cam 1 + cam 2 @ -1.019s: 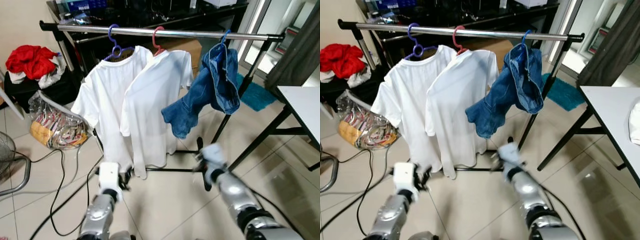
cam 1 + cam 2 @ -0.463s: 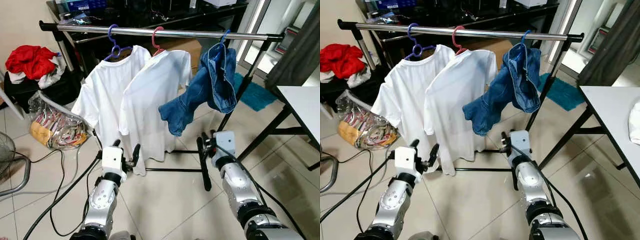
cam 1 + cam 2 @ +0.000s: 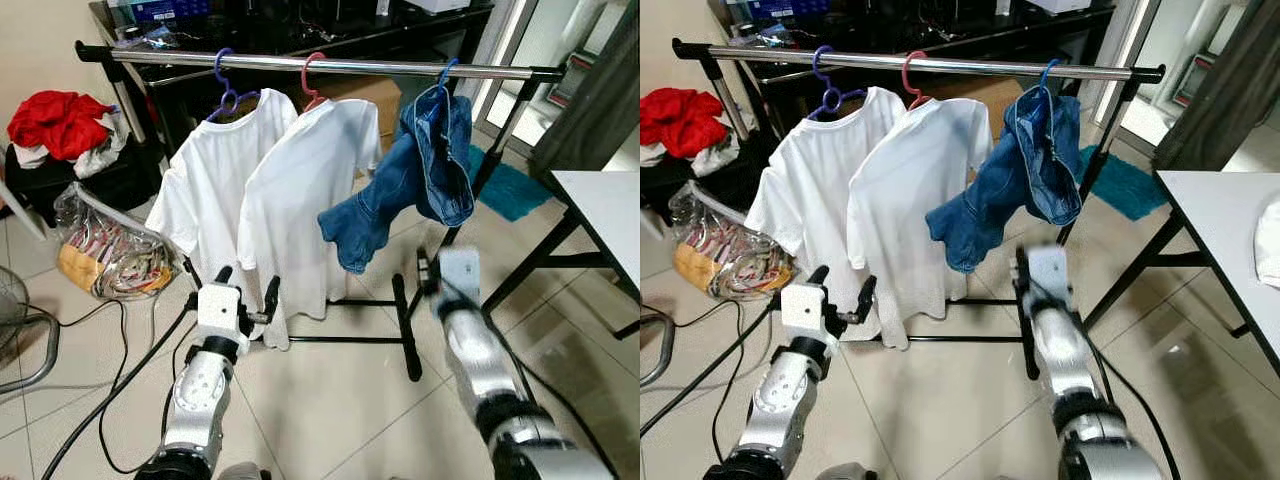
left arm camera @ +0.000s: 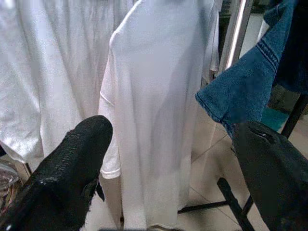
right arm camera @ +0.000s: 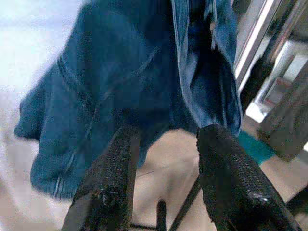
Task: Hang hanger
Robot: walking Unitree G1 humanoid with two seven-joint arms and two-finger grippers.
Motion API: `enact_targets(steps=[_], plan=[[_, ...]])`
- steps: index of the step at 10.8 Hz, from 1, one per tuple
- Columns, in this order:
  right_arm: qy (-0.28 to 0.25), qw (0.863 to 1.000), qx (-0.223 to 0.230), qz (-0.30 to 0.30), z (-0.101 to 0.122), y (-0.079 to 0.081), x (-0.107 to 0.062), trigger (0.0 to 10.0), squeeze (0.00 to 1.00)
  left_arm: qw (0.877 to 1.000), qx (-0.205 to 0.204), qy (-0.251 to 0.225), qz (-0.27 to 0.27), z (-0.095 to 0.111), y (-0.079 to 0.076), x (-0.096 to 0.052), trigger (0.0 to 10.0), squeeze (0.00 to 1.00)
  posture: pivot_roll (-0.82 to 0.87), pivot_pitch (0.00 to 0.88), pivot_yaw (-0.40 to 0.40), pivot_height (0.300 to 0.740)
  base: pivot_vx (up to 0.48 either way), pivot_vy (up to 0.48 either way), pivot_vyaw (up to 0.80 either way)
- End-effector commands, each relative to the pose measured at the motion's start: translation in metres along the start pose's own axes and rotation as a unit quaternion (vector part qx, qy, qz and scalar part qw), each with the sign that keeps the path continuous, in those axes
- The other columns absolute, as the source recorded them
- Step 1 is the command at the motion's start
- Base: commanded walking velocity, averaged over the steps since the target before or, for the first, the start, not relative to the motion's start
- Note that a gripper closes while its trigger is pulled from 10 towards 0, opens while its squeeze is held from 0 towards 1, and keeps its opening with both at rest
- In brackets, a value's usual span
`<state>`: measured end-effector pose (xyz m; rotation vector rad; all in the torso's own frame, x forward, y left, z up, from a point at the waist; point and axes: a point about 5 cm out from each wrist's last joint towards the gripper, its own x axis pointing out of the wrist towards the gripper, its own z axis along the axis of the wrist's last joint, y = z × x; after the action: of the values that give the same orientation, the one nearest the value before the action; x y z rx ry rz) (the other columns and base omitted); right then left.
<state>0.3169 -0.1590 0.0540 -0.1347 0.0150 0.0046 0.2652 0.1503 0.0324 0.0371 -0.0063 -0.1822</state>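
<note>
**Q:** Where are the two end effectors, and what is each doing?

**A:** The left end effector (image 3: 245, 288) is raised low in front of the clothes rail (image 3: 330, 66), its two black fingers (image 4: 72, 168) spread apart with nothing between them. Just beyond its tips hangs the hem of the right-hand white T-shirt (image 3: 305, 190). The right end effector (image 5: 166, 178) is raised beneath the blue denim garment (image 3: 420, 170); it appears blurred in the head views, and in its wrist view its fingers stand parted and empty, pointing up at the denim.

**Q:** Where are the hangers?

**A:** All three hang on the rail, above and beyond both end effectors. The purple hanger (image 3: 226, 84) carries the left white T-shirt (image 3: 215, 190), up and ahead of the left end effector. The red hanger (image 3: 311, 78) carries the right-hand T-shirt, between the two end effectors and above them. The blue hanger (image 3: 447, 72) carries the denim, directly above the right end effector.

**Q:** What else surrounds them?

**A:** Far to the left of the left end effector lie a pile of red cloth (image 3: 55, 120) on a black box and a clear plastic bag (image 3: 105, 250) on the tiled floor (image 3: 330, 410). Black cables (image 3: 120, 380) run across the floor beside the left arm. To the right of the right end effector stands a white counter (image 3: 605, 215).
</note>
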Motion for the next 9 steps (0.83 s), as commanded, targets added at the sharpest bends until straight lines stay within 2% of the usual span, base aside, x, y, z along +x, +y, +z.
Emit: enact_targets(steps=[1, 2, 4, 9], plan=[[-0.013, 1.0, 0.008, 0.002, 0.009, 0.005, 0.006, 10.0, 0.0, 1.0, 0.011, 0.004, -0.008, 0.001, -0.002, 0.002, 10.0, 0.0, 0.11, 0.0, -0.014, 0.74, 0.0, 0.0, 0.0], [-0.02, 1.0, 0.016, 0.014, 0.014, 0.013, 0.009, 10.0, 0.0, 1.0, 0.016, 0.006, -0.013, 0.001, -0.004, 0.003, 10.0, 0.0, 0.11, 0.0, -0.014, 0.74, 0.0, 0.0, 0.0], [-0.025, 0.999, 0.018, 0.035, 0.017, 0.025, 0.01, 10.0, 0.0, 1.0, 0.02, 0.006, -0.016, 0.002, -0.006, 0.002, 10.0, 0.0, 0.11, 0.0, -0.018, 0.74, 0.306, 0.0, 0.0], [-0.023, 0.999, 0.024, 0.039, 0.019, 0.027, 0.012, 10.0, 0.0, 0.999, 0.029, 0.009, -0.019, 0.003, -0.006, 0.003, 10.0, 0.0, 0.11, 0.0, -0.01, 0.74, 0.351, 0.0, 0.0]])
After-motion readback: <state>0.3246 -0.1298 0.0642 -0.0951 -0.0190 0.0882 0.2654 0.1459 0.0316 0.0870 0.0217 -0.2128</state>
